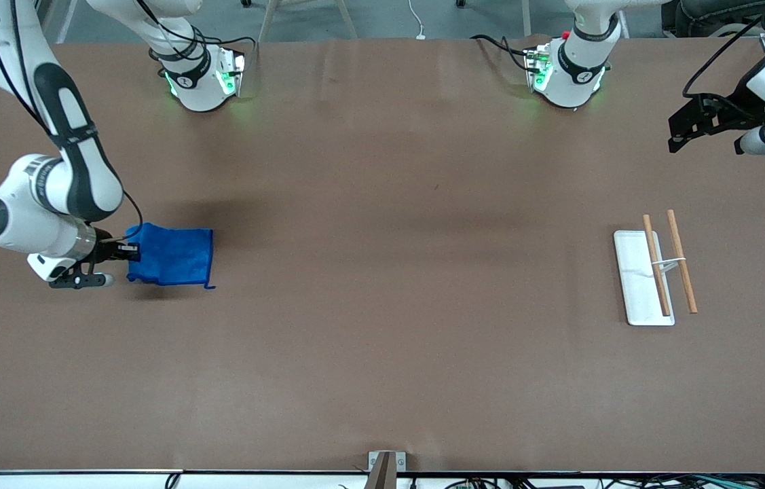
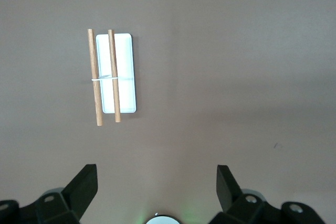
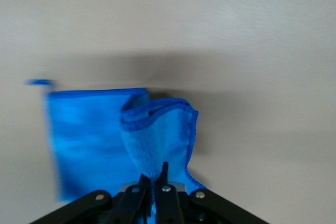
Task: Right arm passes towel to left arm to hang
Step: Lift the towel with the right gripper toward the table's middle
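Towel [image 1: 175, 255], the blue cloth of this job, is held up over the right arm's end of the bench [image 1: 382, 353], about midway between the arm bases and the front camera, and one edge of it is being pinched. The right pincer [image 1: 129, 252] is lifting the cloth at that edge with its fingers pressed together on a raised fold of the cloth; the right wrist view is showing the fold [image 3: 157, 135] standing up out of the closed tips while the rest of the towel is hanging over the bench. So the pick-up is looking secured, and the cloth is already hanging clear of the surface.

Toward the left arm's end of the bench, the rack [image 1: 657, 272], a white tray with two wooden rods, is standing bare, with nothing draped on it. The left pincer [image 1: 684, 132] is waiting over the bench near that end, its fingers spread wide apart and holding nothing, as the left wrist view is making plain.

By this reading the first grasp is done and the lift is under way. Carrying toward the middle, handing over and hanging are all remaining.
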You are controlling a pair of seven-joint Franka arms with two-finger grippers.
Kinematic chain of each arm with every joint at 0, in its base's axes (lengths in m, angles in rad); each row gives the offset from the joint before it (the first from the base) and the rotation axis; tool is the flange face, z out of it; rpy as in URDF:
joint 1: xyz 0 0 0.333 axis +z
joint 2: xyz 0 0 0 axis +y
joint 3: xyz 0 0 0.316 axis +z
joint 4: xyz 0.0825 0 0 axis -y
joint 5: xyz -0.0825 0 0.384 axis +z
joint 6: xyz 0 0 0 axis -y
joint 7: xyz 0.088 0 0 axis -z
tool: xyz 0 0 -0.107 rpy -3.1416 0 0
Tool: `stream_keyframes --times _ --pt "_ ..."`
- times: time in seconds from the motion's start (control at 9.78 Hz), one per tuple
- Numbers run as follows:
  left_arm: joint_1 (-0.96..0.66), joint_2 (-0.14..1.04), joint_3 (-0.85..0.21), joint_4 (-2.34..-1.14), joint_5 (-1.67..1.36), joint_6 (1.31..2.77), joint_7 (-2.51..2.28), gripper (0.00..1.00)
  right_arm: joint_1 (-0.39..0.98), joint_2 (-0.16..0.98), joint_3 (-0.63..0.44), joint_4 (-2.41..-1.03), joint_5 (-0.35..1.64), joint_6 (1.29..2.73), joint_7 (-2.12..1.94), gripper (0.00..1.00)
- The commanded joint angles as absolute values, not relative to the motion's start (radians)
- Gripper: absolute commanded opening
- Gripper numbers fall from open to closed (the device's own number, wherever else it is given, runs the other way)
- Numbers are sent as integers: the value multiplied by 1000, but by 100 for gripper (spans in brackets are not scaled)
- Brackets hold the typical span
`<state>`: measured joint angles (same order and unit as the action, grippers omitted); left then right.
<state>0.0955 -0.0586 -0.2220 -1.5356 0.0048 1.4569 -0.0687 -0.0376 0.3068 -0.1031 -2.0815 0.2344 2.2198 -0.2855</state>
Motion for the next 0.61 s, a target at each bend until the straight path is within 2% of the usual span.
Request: stream_keyframes --times 0.0,0.31,0.51 --pt "94 -41 -224 -1546 -6 1453 -54 100 -14 232 -86 -1999 401 2044 -285 1" --pt "94 -17 -224 -1546 -11 1453 -55 100 53 216 -86 -1832 703 1821 -250 1" --pt "94 5 -222 -1546 -85 1457 -55 100 145 204 -87 -1757 866 1825 -145 1"
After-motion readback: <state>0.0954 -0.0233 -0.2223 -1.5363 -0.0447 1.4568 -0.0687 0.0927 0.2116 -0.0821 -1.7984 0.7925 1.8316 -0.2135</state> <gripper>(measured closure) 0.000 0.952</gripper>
